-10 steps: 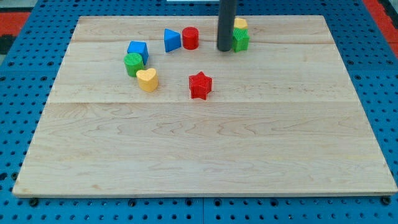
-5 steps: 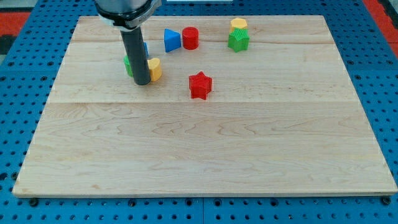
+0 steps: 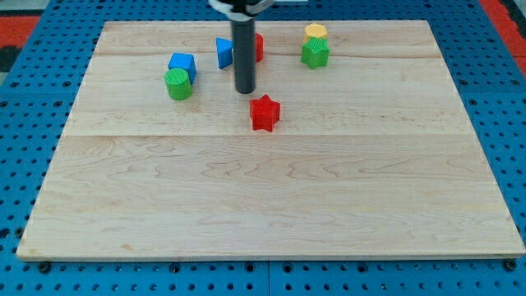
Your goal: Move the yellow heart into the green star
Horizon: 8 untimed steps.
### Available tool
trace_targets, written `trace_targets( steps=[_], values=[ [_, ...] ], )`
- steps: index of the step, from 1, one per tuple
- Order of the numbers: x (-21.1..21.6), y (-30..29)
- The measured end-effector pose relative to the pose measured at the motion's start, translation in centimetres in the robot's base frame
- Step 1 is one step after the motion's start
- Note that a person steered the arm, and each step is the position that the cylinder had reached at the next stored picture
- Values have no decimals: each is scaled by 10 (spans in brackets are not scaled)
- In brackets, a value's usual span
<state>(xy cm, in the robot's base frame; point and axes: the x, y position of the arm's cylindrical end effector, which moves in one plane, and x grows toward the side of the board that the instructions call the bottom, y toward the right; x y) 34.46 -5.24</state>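
The green star [image 3: 315, 54] sits near the view's top, right of centre, with a yellow block [image 3: 316, 33] touching its top side. The yellow heart does not show anywhere; it may be hidden behind the rod. My tip [image 3: 245, 90] rests on the board left of the green star, just above and left of the red star [image 3: 265, 113]. The rod stands in front of the blue triangle [image 3: 223, 53] and the red cylinder [image 3: 258, 47], covering part of each.
A blue cube [image 3: 182, 63] and a green cylinder [image 3: 177, 84] sit together at the view's upper left. The wooden board [image 3: 271, 197] lies on a blue perforated table.
My tip moved from beside the green star to the yellow heart at the left, then swept right. The heart left its place beside the green cylinder and is now out of sight.
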Motion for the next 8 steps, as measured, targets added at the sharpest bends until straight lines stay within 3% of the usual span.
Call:
trace_targets(
  steps=[1,2,5,6,7,8],
  values=[
    [-50,-27],
    [-59,59],
    [3,80],
    [-32,112],
    [-24,91],
    [16,-7]
  ],
)
